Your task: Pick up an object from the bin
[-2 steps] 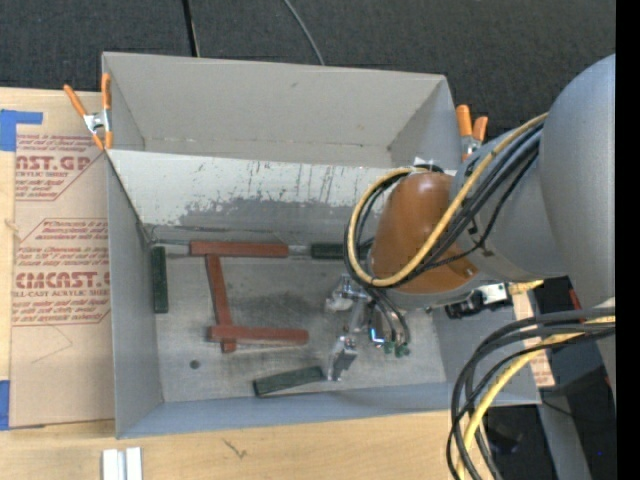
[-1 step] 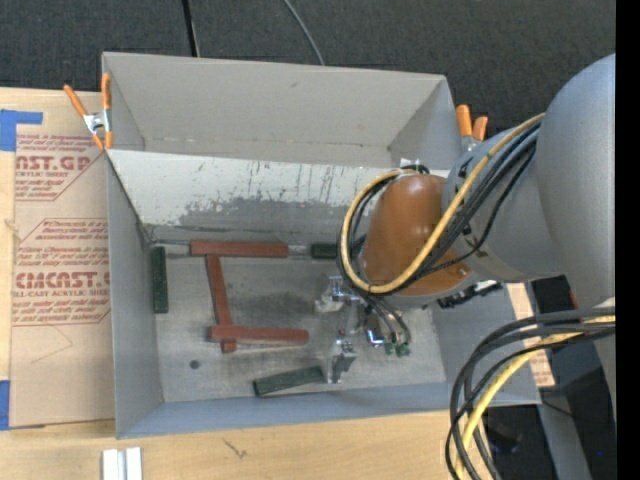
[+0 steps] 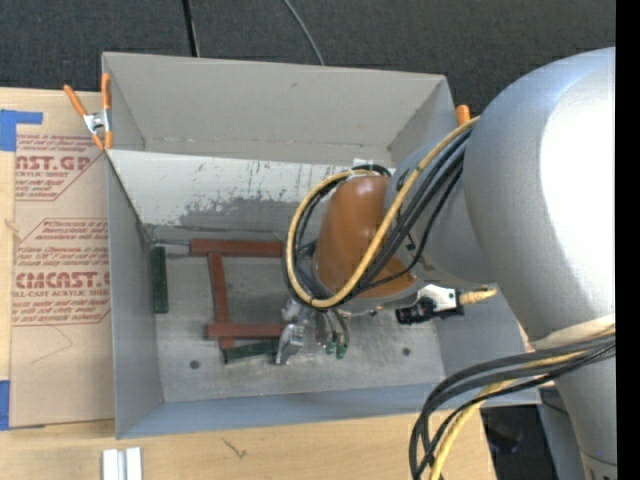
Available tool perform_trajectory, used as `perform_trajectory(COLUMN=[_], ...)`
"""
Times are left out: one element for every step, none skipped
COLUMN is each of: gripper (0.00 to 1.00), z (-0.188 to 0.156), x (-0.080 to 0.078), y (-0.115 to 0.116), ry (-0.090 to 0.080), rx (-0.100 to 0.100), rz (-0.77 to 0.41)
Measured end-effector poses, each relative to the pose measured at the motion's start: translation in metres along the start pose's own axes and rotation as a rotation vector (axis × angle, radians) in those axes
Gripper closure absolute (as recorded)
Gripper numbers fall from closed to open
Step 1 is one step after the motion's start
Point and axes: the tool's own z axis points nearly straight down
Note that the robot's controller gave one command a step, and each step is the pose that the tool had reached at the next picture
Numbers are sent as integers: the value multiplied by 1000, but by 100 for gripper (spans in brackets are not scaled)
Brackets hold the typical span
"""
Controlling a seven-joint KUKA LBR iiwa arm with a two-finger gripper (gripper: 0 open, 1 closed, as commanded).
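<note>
Gripper, open or closed I cannot tell, sits low at one end of a dark green stick stretching toward the view's left.

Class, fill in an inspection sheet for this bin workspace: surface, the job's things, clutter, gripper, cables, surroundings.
Surface: grey metal bin, floor scuffed, back wall scratched.
Job's things: red-brown C-shaped frame lying flat mid-floor; dark green bar at its lower end, nearest the gripper.
Clutter: second dark green bar along the left wall.
Gripper: gripper low over the floor at the near green bar's right end.
Cables: yellow and black cables loop round the orange wrist cover.
Surroundings: dark floor beyond the far wall.
</note>
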Motion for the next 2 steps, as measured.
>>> perform_trajectory(gripper=[100, 100], z=[0, -184], x=[0, 4], y=[0, -22], ry=[0, 16], rx=[0, 4], rz=[0, 36])
